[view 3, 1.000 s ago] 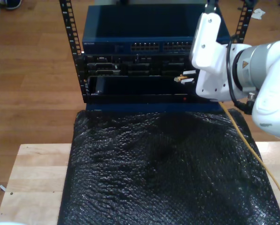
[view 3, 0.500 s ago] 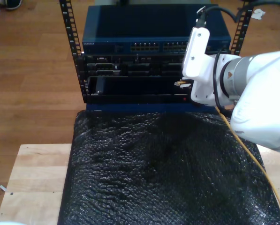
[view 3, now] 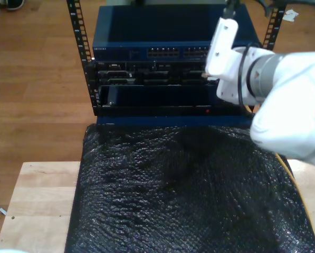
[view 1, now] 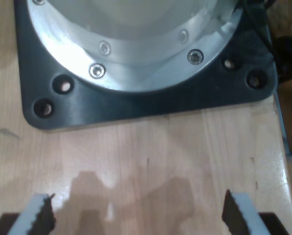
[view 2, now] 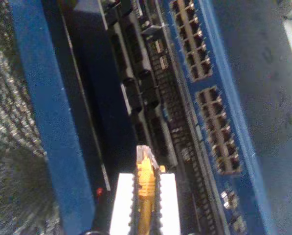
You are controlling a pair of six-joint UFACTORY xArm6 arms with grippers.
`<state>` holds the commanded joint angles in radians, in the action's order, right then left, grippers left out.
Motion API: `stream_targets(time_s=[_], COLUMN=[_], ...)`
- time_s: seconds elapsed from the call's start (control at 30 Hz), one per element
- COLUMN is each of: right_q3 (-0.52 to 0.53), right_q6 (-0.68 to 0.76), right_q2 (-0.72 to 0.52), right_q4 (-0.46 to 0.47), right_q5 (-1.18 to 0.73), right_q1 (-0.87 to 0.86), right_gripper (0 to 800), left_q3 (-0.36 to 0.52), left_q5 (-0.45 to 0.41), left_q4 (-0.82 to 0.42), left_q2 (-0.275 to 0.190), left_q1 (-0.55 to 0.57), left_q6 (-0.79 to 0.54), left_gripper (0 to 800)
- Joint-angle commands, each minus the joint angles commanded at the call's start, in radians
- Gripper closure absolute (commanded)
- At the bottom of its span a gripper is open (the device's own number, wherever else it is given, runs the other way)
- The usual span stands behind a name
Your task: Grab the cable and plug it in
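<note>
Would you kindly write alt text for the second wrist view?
My second gripper pinches the yellow cable, its clear plug aimed at a blue network switch lined with rows of ports.

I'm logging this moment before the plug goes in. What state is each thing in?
cable: held by its plug end, clear plug tip sticking out, not yet in any port.
my second pincer: shut on the cable, pointed at the rack.
my first pincer: open, holding nothing, above bare wood.
blue network switch: port rows face the front; whether any is occupied is unclear.
</note>
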<state>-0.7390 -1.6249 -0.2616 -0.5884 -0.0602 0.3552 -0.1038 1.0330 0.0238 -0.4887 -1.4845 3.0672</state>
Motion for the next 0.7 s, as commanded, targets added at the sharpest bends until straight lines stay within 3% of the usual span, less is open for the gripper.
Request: stream_targets(time_s=[0.13, 0.27, 0.47, 0.7], right_q3=[-0.002, -0.015, -0.087, -0.101], right_q6=[-0.003, 0.005, 0.008, 0.003], right_q2=[0.04, 0.087, 0.201, 0.215], right_q4=[0.018, 0.095, 0.103, 0.157], right_q5=[0.003, 0.008, 0.011, 0.017], right_q1=[-0.002, -0.002, -0.014, -0.029], right_gripper=[800, 800, 800, 800], left_q3=[0.0, 0.0, 0.0, 0.0], left_q5=[0.0, 0.0, 0.0, 0.0], left_q4=[0.0, 0.0, 0.0, 0.0], left_q2=[0.0, 0.0, 0.0, 0.0], left_q1=[0.0, 0.0, 0.0, 0.0], left_q6=[0.0, 0.0, 0.0, 0.0], left_gripper=[0, 0, 0, 0])
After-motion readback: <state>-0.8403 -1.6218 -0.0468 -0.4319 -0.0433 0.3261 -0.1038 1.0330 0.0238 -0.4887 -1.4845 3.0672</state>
